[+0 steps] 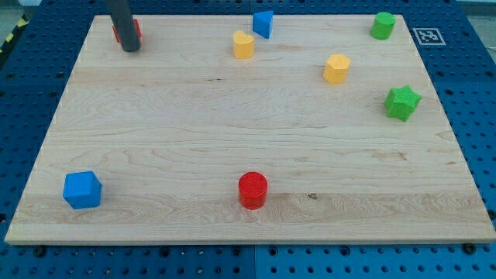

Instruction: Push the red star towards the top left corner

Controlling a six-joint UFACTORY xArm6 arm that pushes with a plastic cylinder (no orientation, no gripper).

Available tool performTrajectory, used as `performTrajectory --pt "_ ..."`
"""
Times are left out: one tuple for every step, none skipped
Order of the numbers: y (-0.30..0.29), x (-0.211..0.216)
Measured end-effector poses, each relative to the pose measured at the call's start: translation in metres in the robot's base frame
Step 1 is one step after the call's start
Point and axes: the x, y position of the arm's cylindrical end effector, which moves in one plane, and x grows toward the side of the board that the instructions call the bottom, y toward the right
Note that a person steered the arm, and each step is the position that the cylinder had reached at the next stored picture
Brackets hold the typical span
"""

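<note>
The red star (136,31) lies near the top left corner of the wooden board (232,116), mostly hidden behind my dark rod. Only a red sliver shows on each side of the rod. My tip (130,48) rests on the board right at the star's lower edge, touching or nearly touching it.
A blue triangle (263,23) and a yellow heart (243,44) sit at the top middle. A yellow hexagon (336,68), a green block (382,25) and a green star (402,103) are on the right. A red cylinder (253,190) and a blue cube (82,190) lie near the bottom.
</note>
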Motion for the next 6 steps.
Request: performTrajectory --pt "0.0 -0.001" --pt "0.0 -0.002" --pt "0.0 -0.008" --pt "0.0 -0.02" --pt "0.0 -0.031" --pt "0.001 -0.033"
